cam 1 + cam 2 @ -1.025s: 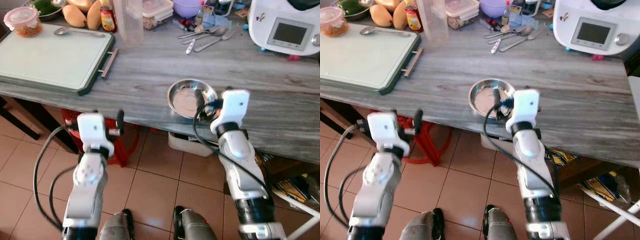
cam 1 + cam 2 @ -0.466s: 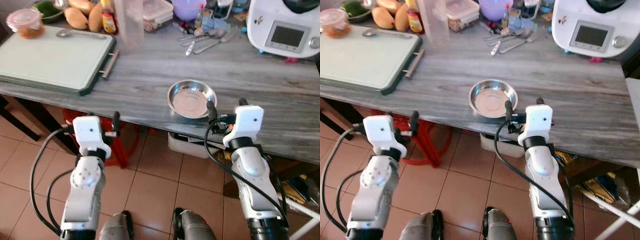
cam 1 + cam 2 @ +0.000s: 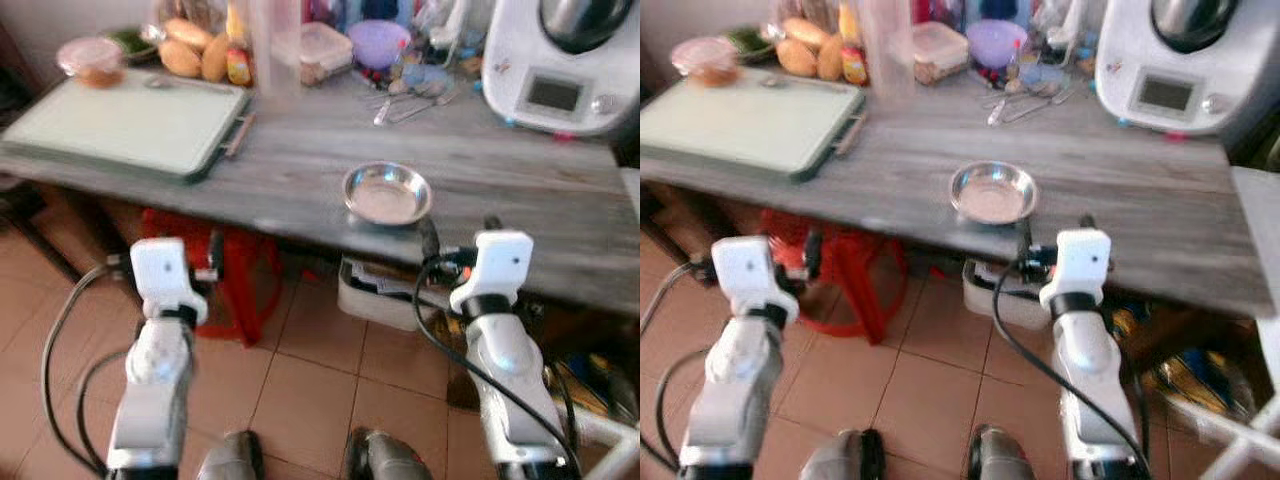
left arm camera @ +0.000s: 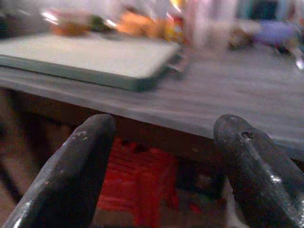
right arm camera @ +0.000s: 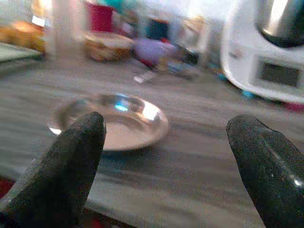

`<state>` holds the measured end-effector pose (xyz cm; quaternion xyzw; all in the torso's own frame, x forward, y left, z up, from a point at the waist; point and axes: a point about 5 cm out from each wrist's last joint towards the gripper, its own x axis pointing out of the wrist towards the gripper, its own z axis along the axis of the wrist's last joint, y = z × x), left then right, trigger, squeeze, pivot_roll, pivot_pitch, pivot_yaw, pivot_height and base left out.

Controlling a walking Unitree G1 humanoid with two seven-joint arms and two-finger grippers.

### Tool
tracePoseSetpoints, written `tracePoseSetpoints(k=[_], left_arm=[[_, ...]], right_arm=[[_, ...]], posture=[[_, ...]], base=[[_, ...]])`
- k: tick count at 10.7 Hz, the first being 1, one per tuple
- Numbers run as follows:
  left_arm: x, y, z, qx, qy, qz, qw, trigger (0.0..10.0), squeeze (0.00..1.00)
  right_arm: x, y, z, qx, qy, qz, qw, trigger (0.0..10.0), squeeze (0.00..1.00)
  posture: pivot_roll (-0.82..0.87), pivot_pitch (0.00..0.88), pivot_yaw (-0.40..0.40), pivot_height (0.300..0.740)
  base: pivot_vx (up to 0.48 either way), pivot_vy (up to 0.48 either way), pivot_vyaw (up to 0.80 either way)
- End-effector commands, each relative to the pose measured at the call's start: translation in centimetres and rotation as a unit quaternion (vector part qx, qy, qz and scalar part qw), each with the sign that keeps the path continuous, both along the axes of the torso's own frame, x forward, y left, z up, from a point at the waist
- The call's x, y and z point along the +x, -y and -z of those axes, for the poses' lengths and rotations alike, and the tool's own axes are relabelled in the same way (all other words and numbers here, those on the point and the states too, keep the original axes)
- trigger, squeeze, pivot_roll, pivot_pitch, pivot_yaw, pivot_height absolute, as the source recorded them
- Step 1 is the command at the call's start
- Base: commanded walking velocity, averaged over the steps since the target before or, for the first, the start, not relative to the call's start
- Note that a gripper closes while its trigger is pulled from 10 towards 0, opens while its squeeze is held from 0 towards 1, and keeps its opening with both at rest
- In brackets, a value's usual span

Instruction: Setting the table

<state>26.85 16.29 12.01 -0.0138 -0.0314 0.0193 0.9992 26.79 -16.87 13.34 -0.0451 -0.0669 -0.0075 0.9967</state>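
A small steel dish [image 3: 387, 193] sits alone near the front edge of the grey wooden worktop [image 3: 300, 165], well apart from the pale green cutting board [image 3: 125, 120] at the robot's left and the white kitchen appliance [image 3: 560, 65] at the far right. Both arms are held low in front of the worktop edge, neither touching anything. The right gripper [image 5: 166, 156] hangs just in front of and higher than the dish, its jaws spread wide and released, with the dish seen between the two black fingers in the right wrist view. The left gripper [image 4: 166, 166] has its jaws released as well, pointing at the worktop edge below the cutting board, with a red stool [image 3: 235, 270] underneath. At the back of the worktop lie spoons and forks [image 3: 415, 100] in a loose cluster, beside a purple bowl [image 3: 378, 42], a lidded container [image 3: 325, 45] and some mangoes [image 3: 195, 58]. The dish looks to be placed, so the step in hand seems to be the gap between one item and the next. The likely next move is to back off and turn left, away from the worktop, without knocking the dish.
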Motion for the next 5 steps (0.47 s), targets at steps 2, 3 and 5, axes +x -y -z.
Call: tracePoseSetpoints(k=[2, 3, 5], left_arm=[[0.09, 0.33, 0.43, -0.003, -0.006, 0.0, 1.0, 10.0, 0.0], [0.06, 0.33, 0.48, -0.002, -0.006, 0.001, 1.0, 10.0, 0.0], [-0.27, 0.23, 1.02, 0.007, -0.011, 0.006, 1.0, 10.0, 0.0]], right_arm=[[1.22, -0.04, -0.93, -0.011, 0.011, 0.014, 1.0, 10.0, 0.0], [1.41, -0.06, -0.72, -0.002, 0.007, 0.014, 1.0, 10.0, 0.0], [1.22, -0.04, -0.13, 0.015, 0.002, 0.013, 1.0, 10.0, 0.0]], posture=[[-0.03, 0.039, 0.0, 0.74], [-0.03, 0.05, 0.005, 0.74], [-0.03, 0.072, 0.009, 0.74]], base=[[-0.281, 0.0, 0.0], [-0.285, 0.0, 0.0], [-0.274, 0.0, 0.0]])
